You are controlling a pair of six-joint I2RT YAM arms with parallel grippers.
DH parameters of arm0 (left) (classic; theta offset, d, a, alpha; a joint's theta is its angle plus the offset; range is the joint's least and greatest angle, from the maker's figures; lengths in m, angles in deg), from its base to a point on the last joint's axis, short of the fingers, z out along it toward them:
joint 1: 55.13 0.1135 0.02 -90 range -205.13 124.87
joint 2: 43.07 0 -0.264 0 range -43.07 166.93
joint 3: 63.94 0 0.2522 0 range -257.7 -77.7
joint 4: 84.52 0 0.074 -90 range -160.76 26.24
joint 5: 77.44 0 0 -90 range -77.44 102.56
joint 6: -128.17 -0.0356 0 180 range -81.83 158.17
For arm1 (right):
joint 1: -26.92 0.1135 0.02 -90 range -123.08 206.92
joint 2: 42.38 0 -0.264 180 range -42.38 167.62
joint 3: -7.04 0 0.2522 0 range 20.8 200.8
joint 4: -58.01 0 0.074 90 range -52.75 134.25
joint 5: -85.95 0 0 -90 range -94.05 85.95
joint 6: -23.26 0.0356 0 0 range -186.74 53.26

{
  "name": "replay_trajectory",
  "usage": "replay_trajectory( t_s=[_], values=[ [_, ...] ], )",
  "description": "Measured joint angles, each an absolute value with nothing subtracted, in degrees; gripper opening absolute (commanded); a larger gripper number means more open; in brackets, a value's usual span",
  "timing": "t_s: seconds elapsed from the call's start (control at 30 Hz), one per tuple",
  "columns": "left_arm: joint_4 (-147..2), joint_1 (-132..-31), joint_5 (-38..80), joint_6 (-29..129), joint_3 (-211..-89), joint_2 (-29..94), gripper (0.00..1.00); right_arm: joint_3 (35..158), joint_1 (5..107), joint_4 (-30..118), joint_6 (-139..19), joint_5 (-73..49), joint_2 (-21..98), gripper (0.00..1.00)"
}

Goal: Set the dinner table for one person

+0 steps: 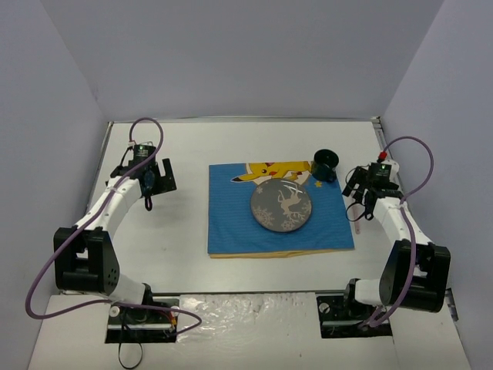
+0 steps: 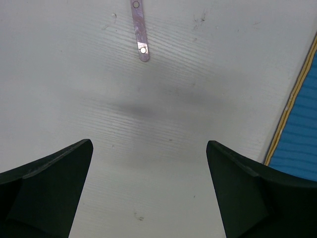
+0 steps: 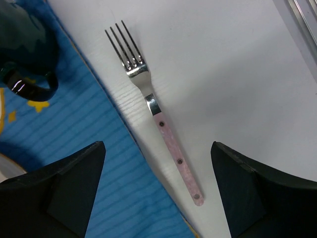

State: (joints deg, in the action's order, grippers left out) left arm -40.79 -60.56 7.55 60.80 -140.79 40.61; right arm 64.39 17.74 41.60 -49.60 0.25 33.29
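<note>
The dinner table [image 1: 231,146] is a large white tabletop. A blue cartoon-print placemat [image 1: 277,212] lies at its middle with a grey patterned plate [image 1: 282,206] on it and a dark mug [image 1: 326,164] at its far right corner. A fork [image 3: 148,99] with a pink handle lies on the table just right of the placemat [image 3: 99,139], tines pointing away. My right gripper [image 3: 157,146] is open above the fork's handle, apart from it. My left gripper [image 2: 149,148] is open and empty over bare table [image 2: 198,74]. A pink utensil handle [image 2: 140,29] lies ahead of it; the rest is out of view.
Metal edge rails [image 1: 379,127] line the table, one close to the fork in the right wrist view [image 3: 302,15]. The placemat's yellow-trimmed edge [image 2: 302,129] is right of my left gripper [image 1: 148,189]. The mug [image 3: 25,44] is left of the fork. Grey walls enclose three sides.
</note>
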Motion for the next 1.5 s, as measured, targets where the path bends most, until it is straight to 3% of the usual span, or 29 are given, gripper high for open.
replay_trajectory(
  t_s=[0.3,0.5,0.9,1.23,1.5],
  values=[
    [-41.1,-60.6,7.8,59.6,-140.7,40.3,0.97,65.5,16.7,45.3,-48.2,0.6,44.7,0.73],
    [-41.1,-60.6,7.8,59.4,-140.7,39.5,0.97,65.5,16.0,46.5,-48.8,0.4,48.8,0.59],
    [-41.1,-60.6,7.8,59.3,-140.7,39.4,0.97,65.8,14.2,48.4,-49.2,-0.4,50.0,0.0],
    [-41.1,-60.6,8.1,59.3,-140.7,39.4,0.97,68.8,16.4,43.2,-50.5,5.1,44.1,0.0],
    [-39.1,-60.6,8.0,59.9,-140.9,39.4,0.97,84.7,34.3,38.7,-51.2,8.6,36.5,0.0]
  ],
)
